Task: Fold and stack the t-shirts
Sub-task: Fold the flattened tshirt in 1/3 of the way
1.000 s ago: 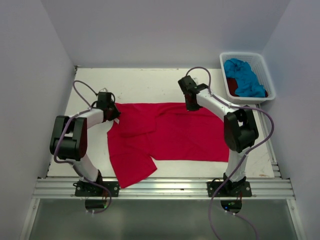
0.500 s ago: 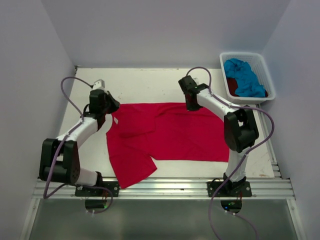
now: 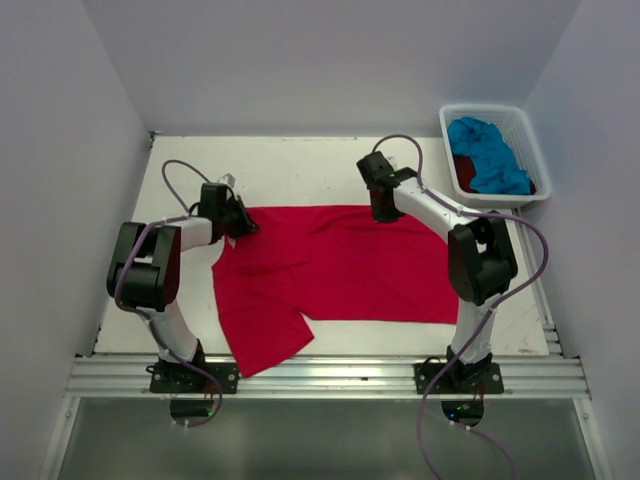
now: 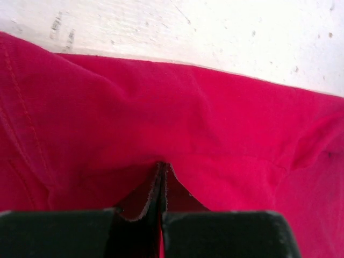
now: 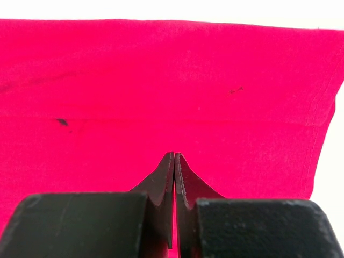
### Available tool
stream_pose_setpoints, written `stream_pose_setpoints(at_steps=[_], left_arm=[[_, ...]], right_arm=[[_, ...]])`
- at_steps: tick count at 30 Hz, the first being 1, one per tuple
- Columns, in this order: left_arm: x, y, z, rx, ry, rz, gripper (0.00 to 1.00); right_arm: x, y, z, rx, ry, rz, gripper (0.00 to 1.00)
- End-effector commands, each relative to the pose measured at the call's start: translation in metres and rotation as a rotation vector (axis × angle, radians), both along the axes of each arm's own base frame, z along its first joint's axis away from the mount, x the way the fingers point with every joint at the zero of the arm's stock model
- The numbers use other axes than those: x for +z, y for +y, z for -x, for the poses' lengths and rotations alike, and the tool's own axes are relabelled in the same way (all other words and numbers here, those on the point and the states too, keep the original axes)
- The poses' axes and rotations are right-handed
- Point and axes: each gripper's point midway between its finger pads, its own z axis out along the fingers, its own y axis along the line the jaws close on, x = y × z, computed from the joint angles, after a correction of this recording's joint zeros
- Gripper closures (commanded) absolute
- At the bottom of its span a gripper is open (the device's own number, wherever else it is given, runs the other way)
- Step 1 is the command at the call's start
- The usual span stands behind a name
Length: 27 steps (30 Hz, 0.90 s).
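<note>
1. From the top view, pale walls are enclosing a white table [image 3: 300,170]. A red-pink t-shirt [image 3: 340,265] is lying spread across its middle, with one flap reaching toward the near-left edge.
2. The left hand [image 3: 243,222] is resting at the shirt's far-left corner, and the right hand [image 3: 381,212] is hovering over its far edge, right of centre.
3. At the far-right corner a white basket [image 3: 530,140] is holding a turquoise t-shirt [image 3: 488,155] bunched on top of a dark red t-shirt [image 3: 463,170].
4. In the left wrist view, the left hand [image 4: 163,167] is clenched, its tips touching the red-pink t-shirt [image 4: 188,123]. The cloth is puckering into creases around them. Bare scuffed table [image 4: 215,32] is showing beyond the shirt's edge.
5. In the right wrist view, the right hand [image 5: 174,156] is clenched, fingers pressed together, with the tips hovering above the flat red-pink t-shirt [image 5: 161,80]. No cloth is caught between them. A strip of table [image 5: 161,8] is showing past the far hem.
</note>
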Motion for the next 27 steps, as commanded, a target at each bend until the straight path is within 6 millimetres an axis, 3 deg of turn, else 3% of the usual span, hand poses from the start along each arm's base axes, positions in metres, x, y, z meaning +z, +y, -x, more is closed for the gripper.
stream_pose_setpoints(at_steps=[1,2,5,8,16,17,20,23,27], left_arm=[[-0.003,0.032,-0.004,0.103,0.047,-0.167,1.00],[-0.011,0.052,0.003,0.174,0.098,-0.257,1.00],[-0.011,0.084,0.009,0.287,0.155,-0.397,1.00],[-0.008,0.093,0.010,0.322,0.159,-0.429,1.00],[-0.009,0.082,0.004,0.282,0.152,-0.384,1.00],[-0.009,0.080,0.004,0.275,0.150,-0.374,1.00],[-0.008,0.079,0.006,0.265,0.145,-0.369,1.00],[-0.007,0.078,0.008,0.260,0.139,-0.367,1.00],[-0.005,0.076,0.009,0.250,0.133,-0.356,1.00]], right_arm=[[0.009,-0.003,-0.003,-0.026,-0.038,-0.014,1.00],[0.009,-0.005,-0.003,-0.031,-0.039,-0.005,1.00],[0.009,-0.011,-0.005,-0.064,-0.042,0.025,1.00],[0.005,-0.017,-0.005,-0.099,-0.032,0.055,1.00],[-0.021,-0.020,-0.027,-0.125,-0.021,0.058,1.00],[-0.032,-0.020,-0.030,-0.129,-0.006,0.059,0.96],[-0.037,-0.022,-0.041,-0.148,-0.003,0.047,0.79],[-0.041,-0.033,-0.042,-0.186,-0.007,0.083,0.71],[-0.032,-0.060,-0.040,-0.266,-0.040,0.142,0.70]])
